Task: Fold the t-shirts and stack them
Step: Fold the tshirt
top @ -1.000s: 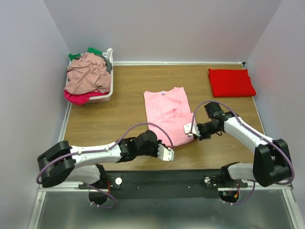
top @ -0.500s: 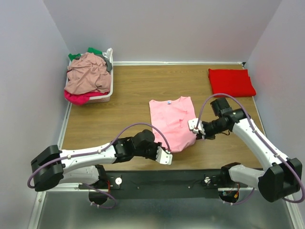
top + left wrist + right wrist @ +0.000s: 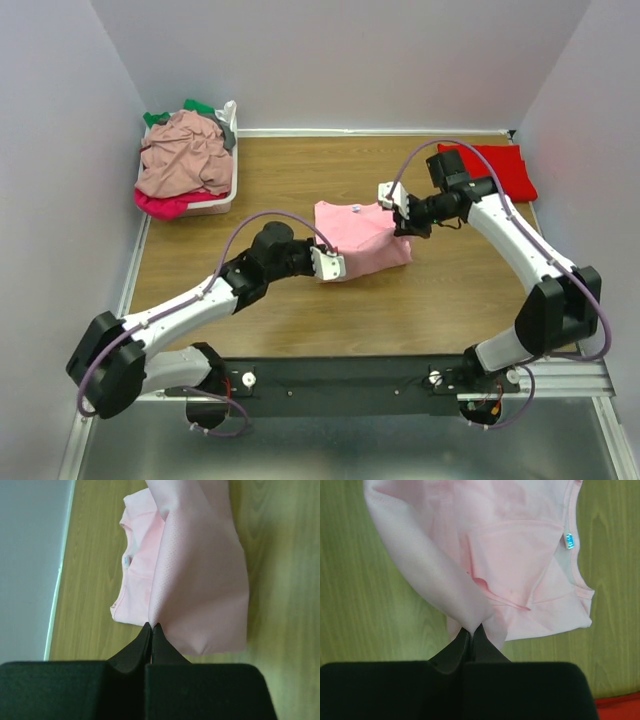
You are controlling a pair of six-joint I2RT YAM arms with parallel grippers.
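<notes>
Left tool and right tool, clamped on pink t-shirt hem, now farther back, shirt doubled over.

Soft, matt cloth pink t-shirt, its knit finely dimpled up close. Smooth worktop of light wood grain with a faint sheen. Red t-shirt, matt cloth. Basket, white plastic. Left hand and right hand, matt black plastic.

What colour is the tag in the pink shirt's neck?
Blue. The tag on the pink shirt shows best in the right wrist view.
</notes>
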